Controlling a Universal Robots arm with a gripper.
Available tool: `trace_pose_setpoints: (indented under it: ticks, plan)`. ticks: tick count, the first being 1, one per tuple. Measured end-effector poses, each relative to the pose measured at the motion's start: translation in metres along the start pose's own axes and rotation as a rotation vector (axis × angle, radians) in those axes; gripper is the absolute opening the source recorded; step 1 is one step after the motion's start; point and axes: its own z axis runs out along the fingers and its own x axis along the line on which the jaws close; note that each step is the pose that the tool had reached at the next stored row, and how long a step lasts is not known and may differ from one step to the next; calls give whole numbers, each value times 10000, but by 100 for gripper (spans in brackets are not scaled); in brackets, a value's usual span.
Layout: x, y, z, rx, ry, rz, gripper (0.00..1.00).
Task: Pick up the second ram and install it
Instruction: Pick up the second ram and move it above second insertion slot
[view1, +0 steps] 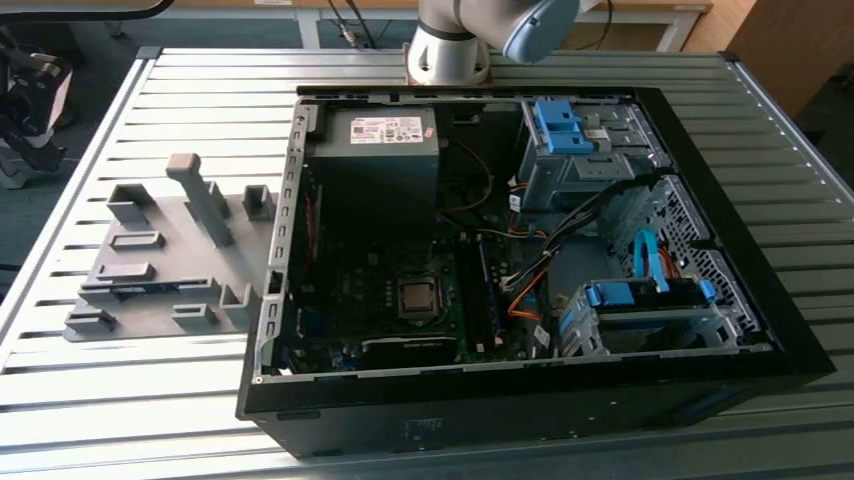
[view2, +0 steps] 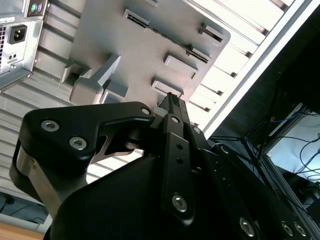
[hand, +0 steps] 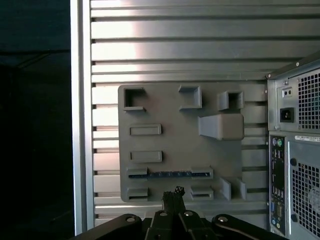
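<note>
Second ram: a thin, flat, dark stick with a bluish sheen (hand: 167, 174), lying along a slot in the tray with a low block at each end. In the first wrist view it is near the jaw tips but apart from them.
Jaws: the gripper (hand: 173, 192) has its two narrow black tips together, with nothing between them (they taper to one point over the tray).
Tray: a matte grey plastic plate (view1: 174, 270) at the exterior view's left, carrying square pockets, low rectangular blocks and one tall post (view1: 200, 200).
In the way: the end blocks flank the stick, and the tall post stands apart from its slot.
Table: pale, glossy metal slats (view1: 200, 100) running across the frame.
Computer case: a black tower (view1: 534, 415) lying on its side with the side panel off. It takes the centre and right of the exterior view and sits just beside the tray.
Inside the case: a grey power supply box (view1: 380, 130), a dark motherboard (view1: 400, 290), blue plastic drive brackets (view1: 641, 295) and loose cables.
Arm base: a pale grey cylinder (view1: 447, 50) at the top centre of the exterior view, behind the case.
</note>
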Motion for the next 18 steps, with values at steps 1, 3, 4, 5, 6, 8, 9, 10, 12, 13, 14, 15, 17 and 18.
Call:
trace_pose_setpoints:
  ticks: [1, 3, 4, 5, 6, 8, 9, 10, 12, 13, 14, 15, 17, 18]
  plan:
    - [1, -3, 0, -1, 1, -66, 11]
    - [1, -6, 0, -3, 2, -195, 11]
    - [1, -6, 0, -3, 4, -260, 11]
    - [0, -7, 0, -4, 4, -329, 11]
    - [1, -8, 0, -5, 5, -402, 11]
    - [1, -9, 0, -7, 7, -520, 11]
    - [1, -10, 0, -7, 8, -578, 11]
    - [1, -10, 0, -8, 8, -633, 11]
    - [1, -10, 0, -9, 11, -750, 11]
    - [1, -10, 0, -10, 11, -815, 11]
    - [1, -10, -1, -11, 12, -887, 11]
    - [1, -10, -1, -11, 13, -953, 11]
    - [1, -10, 0, -13, 15, -1089, 11]
    - [1, -10, -1, -14, 16, -1161, 11]
